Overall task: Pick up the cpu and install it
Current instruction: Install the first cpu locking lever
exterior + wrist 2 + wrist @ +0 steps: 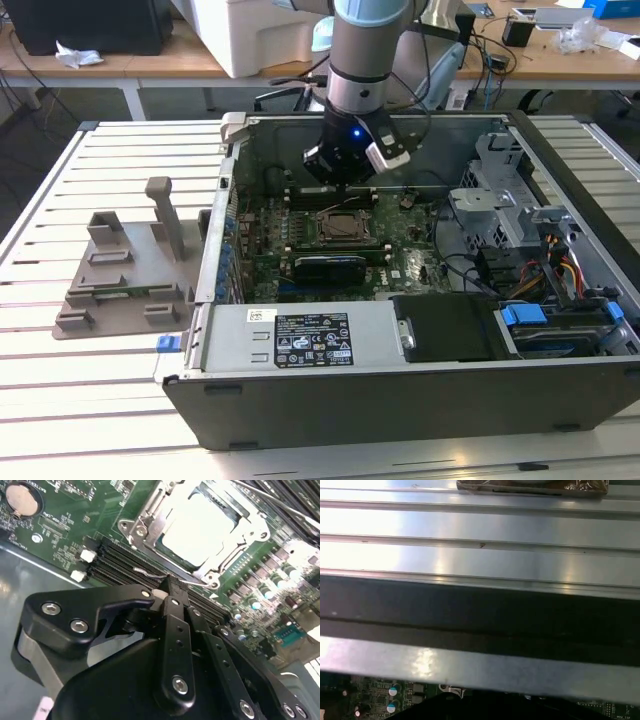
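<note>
Gripper [170,587]: fingers pressed together, holding nothing, poised inside the open computer case [400,390] just above the memory slots [117,560]. Cpu [197,527]: seated in its socket [345,228], centre of the exterior view, metal frame around it. Black graphics card [330,266] lies just below the socket; grey holder tray [125,275] sits on the slatted table [60,380], left.

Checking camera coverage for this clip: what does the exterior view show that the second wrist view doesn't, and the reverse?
Exterior view alone: the whole open computer case, the grey holder tray on the slatted table at that view's left, and the arm above the motherboard. Second wrist view alone: the coin battery and the gripper close up. Both: the cpu seated in its socket.
</note>
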`<state>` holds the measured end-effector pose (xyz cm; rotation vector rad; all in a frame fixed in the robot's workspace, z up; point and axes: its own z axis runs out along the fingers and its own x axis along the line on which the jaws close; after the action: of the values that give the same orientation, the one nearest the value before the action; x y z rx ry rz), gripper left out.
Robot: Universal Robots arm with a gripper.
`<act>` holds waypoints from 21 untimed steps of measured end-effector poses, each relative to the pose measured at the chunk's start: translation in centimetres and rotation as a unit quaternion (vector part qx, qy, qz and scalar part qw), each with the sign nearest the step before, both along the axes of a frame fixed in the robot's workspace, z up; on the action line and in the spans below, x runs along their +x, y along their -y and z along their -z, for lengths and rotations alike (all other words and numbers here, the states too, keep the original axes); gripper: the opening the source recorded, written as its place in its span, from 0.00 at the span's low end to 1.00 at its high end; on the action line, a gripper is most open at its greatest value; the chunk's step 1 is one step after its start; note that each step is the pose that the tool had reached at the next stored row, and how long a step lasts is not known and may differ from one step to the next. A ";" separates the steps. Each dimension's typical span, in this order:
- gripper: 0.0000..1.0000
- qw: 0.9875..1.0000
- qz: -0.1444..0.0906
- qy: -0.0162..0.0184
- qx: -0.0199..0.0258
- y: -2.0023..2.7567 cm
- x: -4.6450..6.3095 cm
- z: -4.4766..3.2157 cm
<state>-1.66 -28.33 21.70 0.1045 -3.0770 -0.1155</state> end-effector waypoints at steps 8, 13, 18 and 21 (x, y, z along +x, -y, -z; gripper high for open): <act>0.11 1.000 0.000 -0.002 0.000 0.00 0.9 1.02; 0.11 1.000 0.000 -0.003 0.000 0.16 1.3 1.34; 0.11 1.000 0.000 -0.003 0.000 0.37 1.4 1.51; 0.11 1.000 0.000 -0.003 0.000 0.39 1.5 1.54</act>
<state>-0.18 -28.72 20.15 0.1042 -3.0717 -0.1159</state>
